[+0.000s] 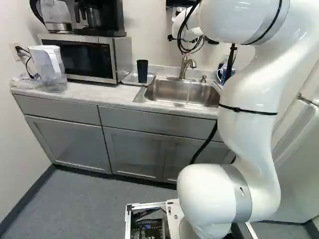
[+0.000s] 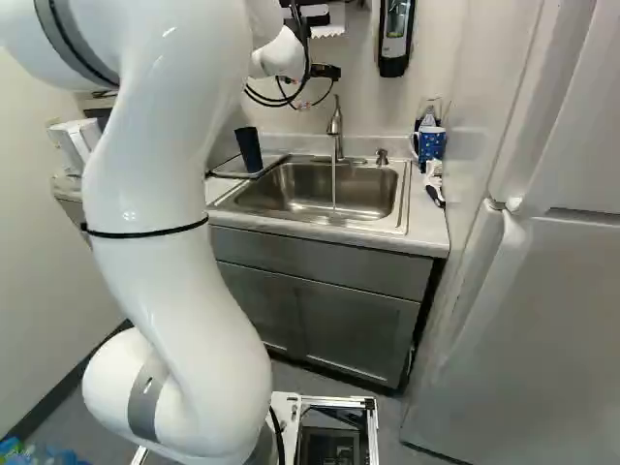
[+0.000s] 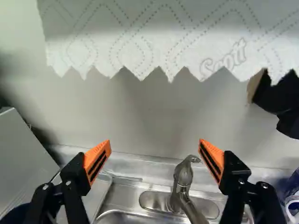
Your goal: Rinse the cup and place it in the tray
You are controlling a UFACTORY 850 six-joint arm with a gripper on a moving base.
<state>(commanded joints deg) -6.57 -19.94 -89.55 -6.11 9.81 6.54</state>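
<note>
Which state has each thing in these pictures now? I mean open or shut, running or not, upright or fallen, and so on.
Gripper, open, holding nothing
Tap, running, a thin stream
Cup, upright on the tray
Microwave, door shut
Cabinet doors, shut
Fridge, shut
Pitcher, upright
Paper towel, hanging down

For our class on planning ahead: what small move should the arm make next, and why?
Probably ease the open gripper down to the faucet to shut it: a thin stream runs into the sink, while the cup stands on the tray.
</note>
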